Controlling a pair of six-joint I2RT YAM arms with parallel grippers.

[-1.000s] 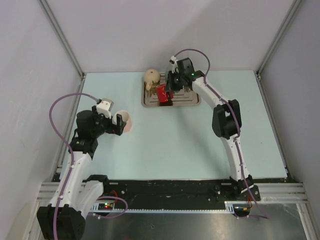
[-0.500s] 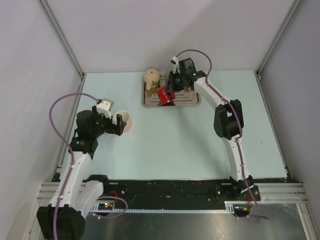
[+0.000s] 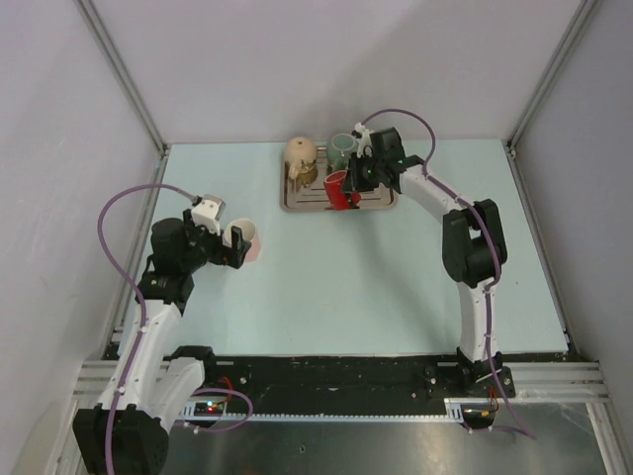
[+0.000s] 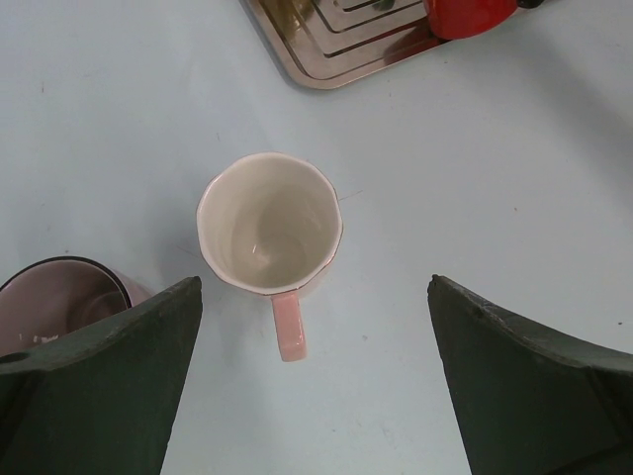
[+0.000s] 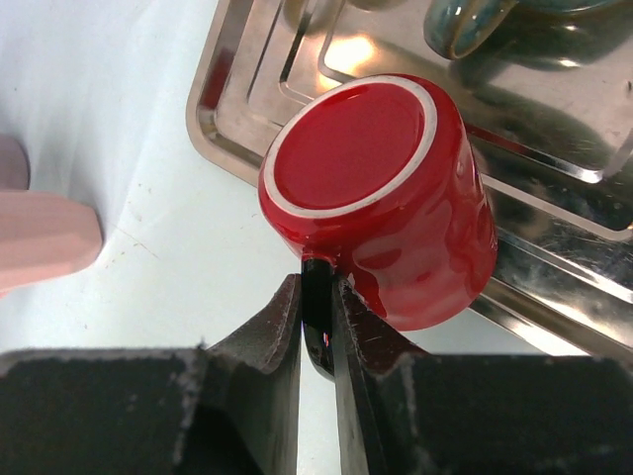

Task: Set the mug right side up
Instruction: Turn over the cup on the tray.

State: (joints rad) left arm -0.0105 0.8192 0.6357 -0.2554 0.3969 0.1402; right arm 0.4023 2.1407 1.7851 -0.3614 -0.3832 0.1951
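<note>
The right arm has swung rightward, bringing the red mug (image 5: 381, 198) over the tray's (image 5: 227, 99) 6 o'clock edge, not yet upright. The right gripper (image 5: 316, 297) pinches only its thin handle, so the mug could pivot or slip. The left gripper (image 3: 229, 243) hangs spread.

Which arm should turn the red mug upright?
Right. The right gripper is shut on the handle of the red mug at the tray edge, base showing. The left gripper hangs open over an upright pink mug, away from it.
</note>
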